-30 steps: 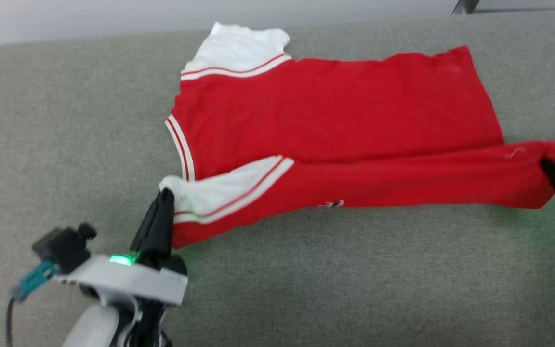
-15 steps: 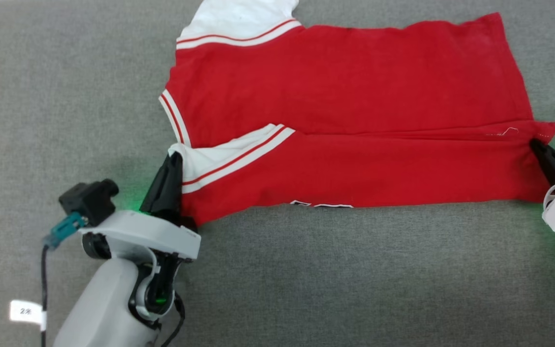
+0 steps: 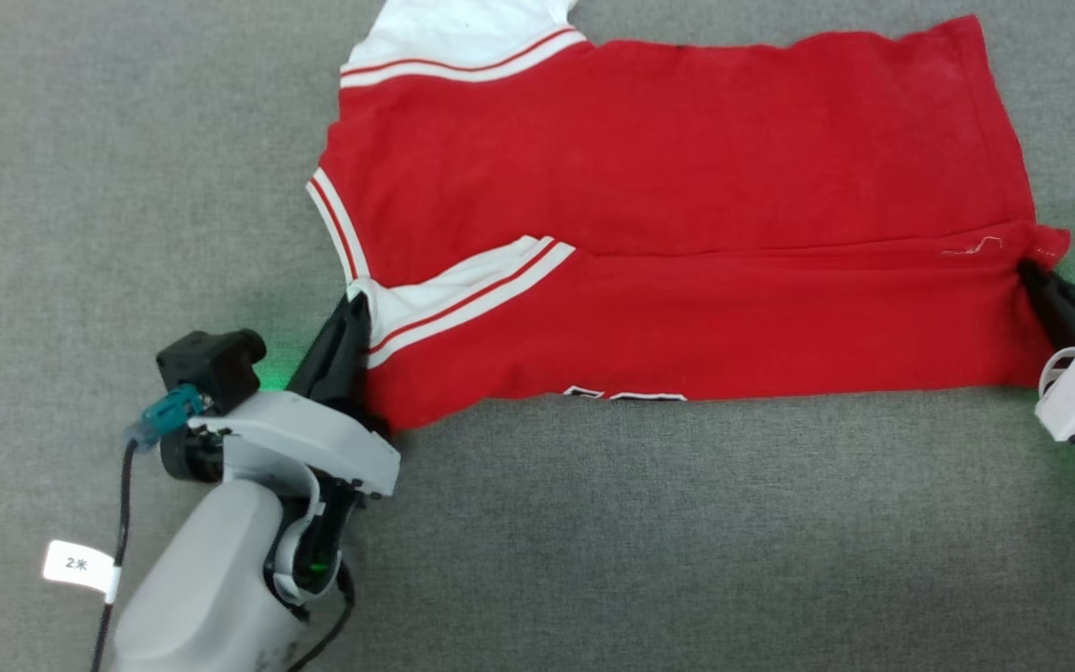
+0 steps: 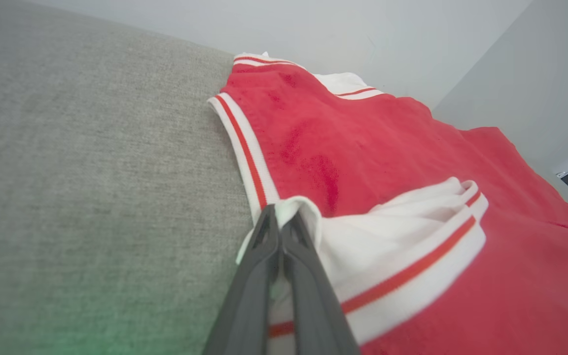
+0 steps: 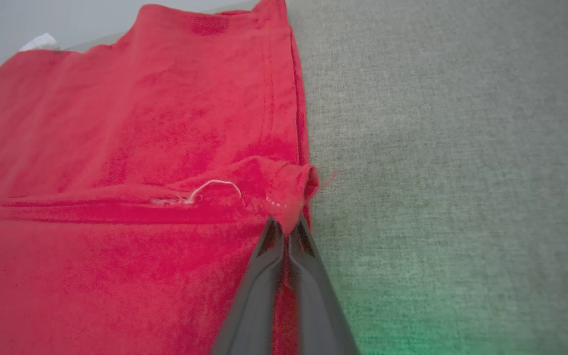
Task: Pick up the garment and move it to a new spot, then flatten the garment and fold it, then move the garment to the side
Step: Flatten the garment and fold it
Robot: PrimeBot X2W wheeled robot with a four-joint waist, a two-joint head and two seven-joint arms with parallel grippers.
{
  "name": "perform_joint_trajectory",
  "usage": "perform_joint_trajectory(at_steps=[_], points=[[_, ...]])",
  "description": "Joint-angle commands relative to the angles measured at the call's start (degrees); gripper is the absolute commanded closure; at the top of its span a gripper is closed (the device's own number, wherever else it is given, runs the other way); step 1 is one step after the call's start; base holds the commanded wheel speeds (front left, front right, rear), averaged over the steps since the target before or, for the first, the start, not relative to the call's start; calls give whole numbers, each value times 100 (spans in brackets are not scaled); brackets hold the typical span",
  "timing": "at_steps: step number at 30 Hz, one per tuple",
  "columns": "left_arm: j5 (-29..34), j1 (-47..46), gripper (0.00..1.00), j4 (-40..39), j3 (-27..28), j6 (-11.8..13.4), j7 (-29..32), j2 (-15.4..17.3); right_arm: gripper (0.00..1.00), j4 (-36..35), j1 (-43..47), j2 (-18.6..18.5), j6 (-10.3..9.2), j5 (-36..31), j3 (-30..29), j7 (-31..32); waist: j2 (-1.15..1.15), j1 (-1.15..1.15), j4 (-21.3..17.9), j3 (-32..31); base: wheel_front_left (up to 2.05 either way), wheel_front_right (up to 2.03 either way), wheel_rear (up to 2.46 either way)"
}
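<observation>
Head camera steeply downward; 2 wrist cameras low, close, sharing garment (image 3: 687, 187)

Left pincer (image 3: 357, 315) sat lower left, fingers pressed together, pointing up and slightly right — pale forearm (image 3: 192, 588) rose from the bottom edge. Right pincer (image 3: 1030, 275) at the right edge, also clamped, pointing up-left. Both pinched the garment (image 3: 687, 187).

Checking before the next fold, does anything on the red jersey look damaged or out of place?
One small thing: a loose white thread curls out of the stitching on the red jersey, near the hem corner pinched by the right gripper. It looks like a pulled seam stitch. Otherwise the folded flap lies fairly straight.
</observation>
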Motion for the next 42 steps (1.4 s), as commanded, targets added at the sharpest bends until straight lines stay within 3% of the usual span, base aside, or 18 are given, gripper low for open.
perform_joint_trajectory(at_steps=[1,7,10,14,19,22,26,29,35,37,38,42], points=[[2,142,0,156,7,77,65,105,0,58,67,51,-5,32,121,-12,0,0,12,-85,0,0,0],[250,301,0,-539,-72,397,406,479,0,-116,231,-69,-7,127,151,-235,0,0,74,-390,0,0,0],[353,493,0,-1173,-78,722,774,755,0,-297,330,-108,-6,136,106,-277,0,0,97,-462,0,0,0],[455,713,0,-2188,-91,1201,1511,1142,0,-574,459,-122,-6,128,-7,-236,0,0,71,-465,0,0,0],[443,954,0,-3285,-194,1771,2852,1651,0,-962,537,-45,-6,38,-132,-145,0,0,-37,-353,0,0,0],[201,1088,0,-3711,-384,1897,3823,1916,0,-1146,533,34,-6,-27,-176,-97,0,0,-126,-253,0,0,0],[175,1055,0,-3960,-508,2117,4631,2190,0,-1316,532,135,-6,-75,-187,-63,0,0,-263,-88,0,0,0],[76,1005,0,-4026,-470,2261,4865,2188,0,-1397,547,168,-6,-86,-187,-38,0,0,-365,31,0,0,0],[-34,1004,0,-3936,-516,2216,4967,2153,0,-1460,600,151,-6,-123,-259,19,0,0,-502,141,0,0,0],[-79,1025,74,-3897,-539,2178,4981,2126,0,-1454,620,117,-6,-142,-280,80,0,0,-519,144,0,0,0],[-104,1036,100,-3884,-551,2166,4980,2109,0,-1445,627,92,-6,-144,-278,142,0,0,-520,140,0,0,0],[-156,1102,100,-3833,-565,2140,4955,2073,0,-1465,623,-48,-6,-187,-198,527,0,0,-499,113,0,0,0]])
